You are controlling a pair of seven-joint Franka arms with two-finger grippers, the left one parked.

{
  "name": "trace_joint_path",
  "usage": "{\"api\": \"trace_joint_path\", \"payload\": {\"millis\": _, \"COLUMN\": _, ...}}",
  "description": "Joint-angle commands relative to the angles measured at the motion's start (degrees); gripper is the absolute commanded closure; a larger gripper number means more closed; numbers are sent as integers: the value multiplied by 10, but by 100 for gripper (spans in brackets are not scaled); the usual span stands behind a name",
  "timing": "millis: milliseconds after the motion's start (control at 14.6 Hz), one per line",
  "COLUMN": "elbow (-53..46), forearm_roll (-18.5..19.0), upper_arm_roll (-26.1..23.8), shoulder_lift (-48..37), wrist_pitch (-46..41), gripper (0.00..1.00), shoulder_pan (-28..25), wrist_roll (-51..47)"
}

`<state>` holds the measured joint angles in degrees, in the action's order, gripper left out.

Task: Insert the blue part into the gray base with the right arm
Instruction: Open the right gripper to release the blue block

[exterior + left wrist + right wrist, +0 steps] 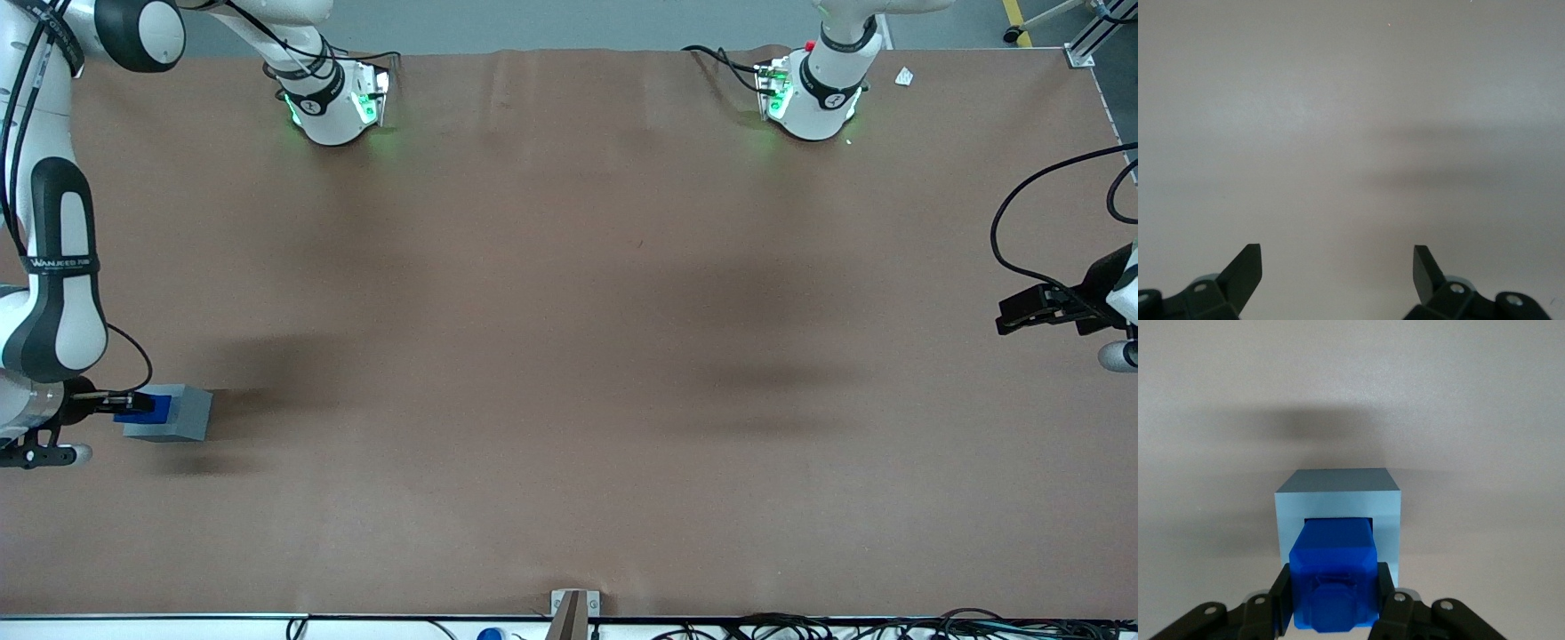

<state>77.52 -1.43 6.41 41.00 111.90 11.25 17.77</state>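
Bright-blue plastic, the blue part [1332, 577] sits clamped between the two black fingers [1283, 600] of the right arm's gripper [1333, 603], one finger pressed against each of its sides. In the right wrist view its stub end faces the camera, and its other end reaches into the square recess of the gray base [1338, 503]; how deep it sits cannot be told. The gray base is a light-gray block held up above the brown table [569, 356] with the blue part, with its recessed face turned toward the gripper. In the front view the blue part [153, 407] shows as a small blue patch against the gray base [178, 416], with the gripper [120, 405] just beside it. All of this lies toward the working arm's end of the table. The right arm [53, 267], white with dark segments, rises above the gripper, and a thin black cable [133, 351] loops down from it.
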Motion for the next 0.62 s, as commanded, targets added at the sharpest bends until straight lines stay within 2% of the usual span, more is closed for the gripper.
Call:
{"api": "trace_joint_path", "payload": {"millis": 0, "elbow": -10, "forearm_roll": -1, "upper_arm_roll": -3, "shoulder_lift": 2, "wrist_pitch": -3, "gripper": 0, "shoulder_pan": 3, "wrist_roll": 8}}
{"api": "trace_joint_path", "payload": {"millis": 137, "elbow": -11, "forearm_roll": -3, "upper_arm_roll": -3, "shoulder_lift": -10, "wrist_pitch": -18, "gripper": 0, "shoulder_pan": -3, "wrist_roll": 5}}
{"api": "trace_joint_path", "payload": {"millis": 275, "elbow": -14, "forearm_roll": -9, "upper_arm_roll": -4, "shoulder_lift": -40, "wrist_pitch": -72, "gripper": 0, "shoulder_pan": -13, "wrist_roll": 1}}
{"api": "trace_joint_path", "payload": {"millis": 549, "elbow": -14, "forearm_roll": -9, "upper_arm_roll": -4, "shoulder_lift": -144, "wrist_pitch": -158, "gripper": 0, "shoulder_pan": -52, "wrist_roll": -47}}
